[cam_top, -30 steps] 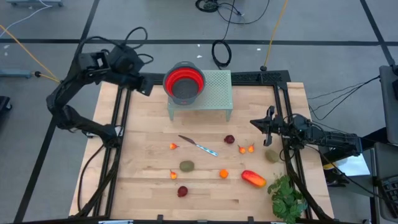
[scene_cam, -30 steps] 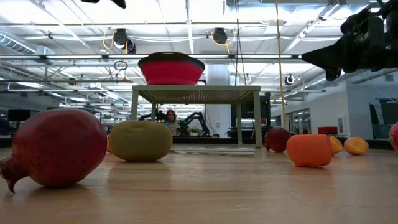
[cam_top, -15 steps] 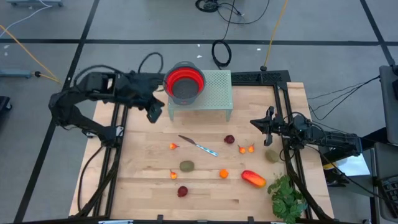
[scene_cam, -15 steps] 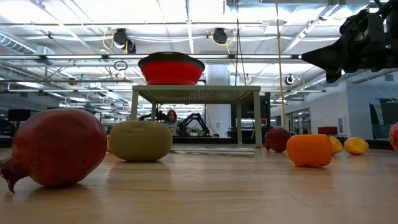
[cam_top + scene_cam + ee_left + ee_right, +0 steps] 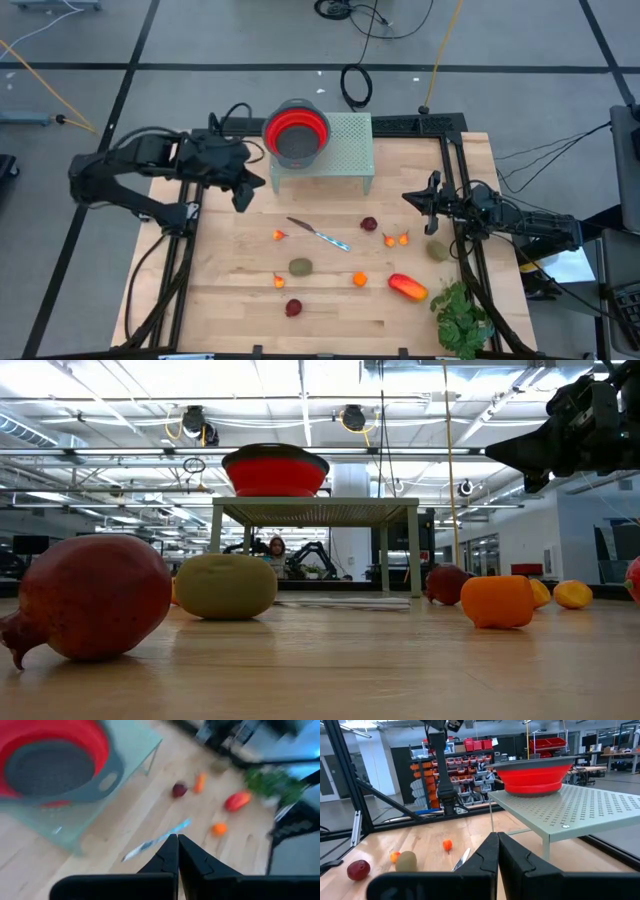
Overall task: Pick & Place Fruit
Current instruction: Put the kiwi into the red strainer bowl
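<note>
Your left gripper [image 5: 243, 193] is pressed together and empty, over the table [image 5: 230, 290] just beside the green stand's [image 5: 345, 140] corner, where the red bowl [image 5: 296, 130] sits. Your right gripper [image 5: 412, 198] is also together, at the table's right edge. The fruit [image 5: 300, 267] lies scattered mid-table: tiny orange bits, dark red rounds, olive ovals, one longer red-orange piece, around a knife [image 5: 318, 235].
</note>
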Motion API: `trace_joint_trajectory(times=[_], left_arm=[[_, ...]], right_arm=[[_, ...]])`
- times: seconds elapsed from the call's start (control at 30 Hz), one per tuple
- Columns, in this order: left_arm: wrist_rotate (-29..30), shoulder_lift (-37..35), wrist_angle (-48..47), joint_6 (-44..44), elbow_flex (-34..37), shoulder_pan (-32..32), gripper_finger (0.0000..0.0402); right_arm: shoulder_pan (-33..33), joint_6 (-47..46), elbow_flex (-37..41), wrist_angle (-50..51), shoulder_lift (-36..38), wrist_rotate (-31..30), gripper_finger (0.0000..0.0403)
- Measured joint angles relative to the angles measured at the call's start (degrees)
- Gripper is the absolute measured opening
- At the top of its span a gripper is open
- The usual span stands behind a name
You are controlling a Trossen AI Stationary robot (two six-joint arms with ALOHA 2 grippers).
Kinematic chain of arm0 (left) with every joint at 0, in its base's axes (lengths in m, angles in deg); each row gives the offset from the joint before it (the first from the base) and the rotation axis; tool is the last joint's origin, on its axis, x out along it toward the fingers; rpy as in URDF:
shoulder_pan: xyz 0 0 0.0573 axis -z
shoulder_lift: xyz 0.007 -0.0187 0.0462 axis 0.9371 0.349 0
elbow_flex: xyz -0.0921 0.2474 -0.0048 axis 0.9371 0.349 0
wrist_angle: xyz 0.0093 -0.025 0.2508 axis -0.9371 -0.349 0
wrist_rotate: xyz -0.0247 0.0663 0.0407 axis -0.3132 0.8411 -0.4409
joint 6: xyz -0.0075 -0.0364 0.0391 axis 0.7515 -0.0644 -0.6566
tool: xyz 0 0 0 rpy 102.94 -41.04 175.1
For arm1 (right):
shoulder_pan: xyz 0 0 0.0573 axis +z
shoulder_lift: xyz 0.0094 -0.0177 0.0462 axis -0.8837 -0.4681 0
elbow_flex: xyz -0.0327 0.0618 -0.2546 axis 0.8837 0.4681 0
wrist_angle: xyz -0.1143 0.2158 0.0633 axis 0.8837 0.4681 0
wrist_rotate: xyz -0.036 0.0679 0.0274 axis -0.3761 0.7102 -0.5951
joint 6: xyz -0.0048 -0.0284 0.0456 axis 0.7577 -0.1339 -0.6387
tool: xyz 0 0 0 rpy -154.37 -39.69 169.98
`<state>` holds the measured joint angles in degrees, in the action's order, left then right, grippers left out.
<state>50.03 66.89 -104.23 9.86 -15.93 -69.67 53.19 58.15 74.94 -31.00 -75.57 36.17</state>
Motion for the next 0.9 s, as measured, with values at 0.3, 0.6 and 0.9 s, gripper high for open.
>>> trace_joint_trajectory(times=[0.3, 0.6, 0.9], left_arm=[[-0.11, -10.72, 11.75, -1.52, 17.68, 2.29, 0.0002], [-1.56, -20.34, 20.11, -6.67, 30.91, 4.34, 0.0001], [-2.34, -29.56, 28.16, -11.14, 42.84, 4.37, 0.0001]], right_arm=[[0.0, 0.12, 0.01, 0.03, -0.02, -0.08, 0.0], [0.01, 0.42, -0.01, -0.09, -0.72, -0.35, 0.0], [-0.01, 0.85, -3.3, 0.83, -1.98, -2.75, 0.0]])
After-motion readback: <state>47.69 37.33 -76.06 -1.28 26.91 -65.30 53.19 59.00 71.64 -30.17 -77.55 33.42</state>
